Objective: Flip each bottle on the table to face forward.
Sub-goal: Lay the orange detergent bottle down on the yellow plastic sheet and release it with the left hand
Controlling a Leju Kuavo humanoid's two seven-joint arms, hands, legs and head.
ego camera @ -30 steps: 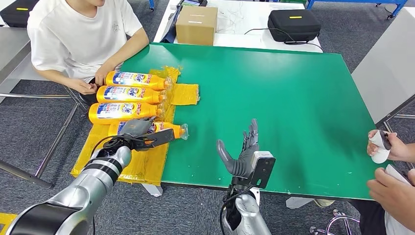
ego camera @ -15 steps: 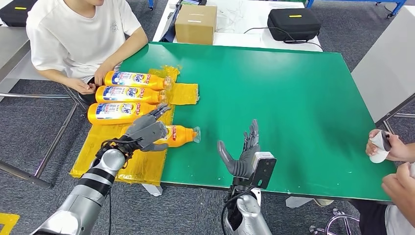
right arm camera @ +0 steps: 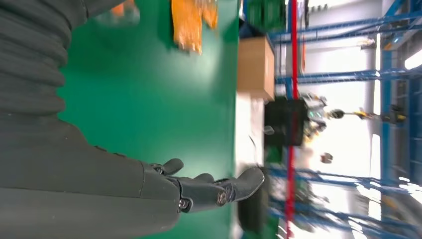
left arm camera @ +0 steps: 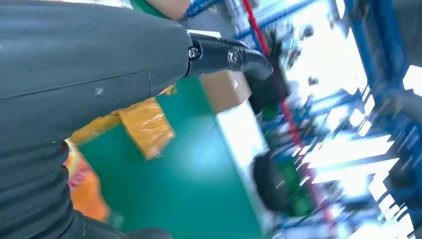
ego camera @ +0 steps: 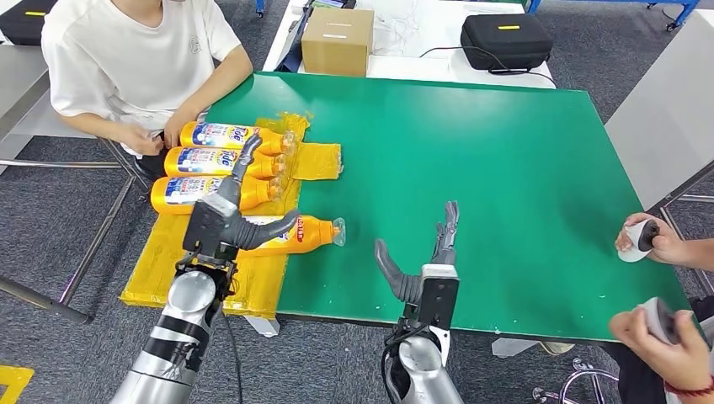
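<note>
Left hand (ego camera: 226, 220) released above the loose bottle (ego camera: 296, 233) by the mat's edge (ego camera: 285, 252); right hand (ego camera: 425, 269) released.

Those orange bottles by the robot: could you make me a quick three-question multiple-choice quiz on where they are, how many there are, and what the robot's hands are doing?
1. Where does the nearest bottle lie?
A. Beside the cardboard box
B. Partly on the yellow plastic sheet, its cap end over the green table
C. On the floor

2. How many orange bottles lie on the table?
A. Two
B. Four
C. Six

3. What is the right hand doing?
A. Holding a bottle
B. Pressing on the black case
C. Open, fingers spread above the table, holding nothing

Answers:
1 B: its body lies on the sheet and its cap points toward the table's middle.
2 B: three lie in a row near the seated person, and one lies under the left hand.
3 C: nothing sits between its fingers.
</note>
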